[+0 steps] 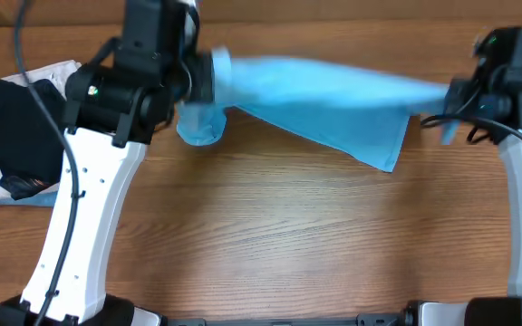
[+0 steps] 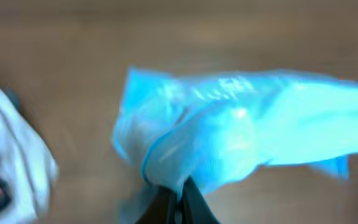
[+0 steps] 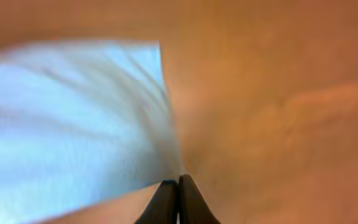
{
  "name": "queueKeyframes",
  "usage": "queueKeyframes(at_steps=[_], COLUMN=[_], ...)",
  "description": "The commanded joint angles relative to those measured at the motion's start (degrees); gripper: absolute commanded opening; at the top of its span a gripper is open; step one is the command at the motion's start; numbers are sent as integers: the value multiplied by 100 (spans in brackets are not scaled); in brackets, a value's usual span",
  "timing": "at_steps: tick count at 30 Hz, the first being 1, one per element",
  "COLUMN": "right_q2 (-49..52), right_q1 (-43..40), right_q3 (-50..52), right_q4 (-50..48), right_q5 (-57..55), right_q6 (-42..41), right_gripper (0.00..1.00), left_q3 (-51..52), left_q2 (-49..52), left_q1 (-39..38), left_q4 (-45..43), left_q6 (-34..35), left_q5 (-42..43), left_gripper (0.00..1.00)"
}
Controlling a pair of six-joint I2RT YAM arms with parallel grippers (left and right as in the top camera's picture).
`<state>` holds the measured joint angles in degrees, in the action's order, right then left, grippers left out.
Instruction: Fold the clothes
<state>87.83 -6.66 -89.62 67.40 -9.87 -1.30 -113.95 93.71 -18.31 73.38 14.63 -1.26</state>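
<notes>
Shirt [image 1: 324,95] is stretched between my two grippers across the far half of the table [image 1: 270,244], light blue and smeared by blur in every view. From overhead I see it run as a band from the left gripper [image 1: 208,80] to the right gripper [image 1: 444,116]. A loose flap sags below the band and ends in a corner right of the table's middle. I cannot tell whether that corner touches the wood. A rounded bunch of cloth droops just under the left gripper. On the left wrist camera the shirt [image 2: 241,130] fills the middle and right of the picture. The left gripper [image 2: 179,202] has its dark fingers pressed together on a fold of it at the bottom edge. On the right wrist camera the shirt [image 3: 73,124] spreads out to the left over the table [image 3: 272,106]. Its edge narrows down into the right gripper [image 3: 179,190], whose fingers are clamped tight on it. At the far left of the table, well apart from the shirt, a black garment [image 1: 12,127] lies on a white cloth [image 1: 57,72]. The left wrist camera catches that white cloth [image 2: 17,155] at its left edge.
</notes>
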Motion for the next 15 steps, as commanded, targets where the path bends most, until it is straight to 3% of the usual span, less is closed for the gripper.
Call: queueKeyframes(at_steps=[1,6,15], right_q2=[127,140,140], right_q1=[20,20,20], right_q3=[450,1353,2157], right_q4=[289,385,341], right_q5=[52,461,507], right_q6=[-345,-348,-501], right_gripper=[4,4,6], left_q3=[140,619,1554], left_q2=[437,1027,1661], left_q1=[-17,-22,-184], left_q4=[662,1373,1554], left_q6=[168,168,170], left_q5=[887,1080,1239], left_gripper=[4,4,4])
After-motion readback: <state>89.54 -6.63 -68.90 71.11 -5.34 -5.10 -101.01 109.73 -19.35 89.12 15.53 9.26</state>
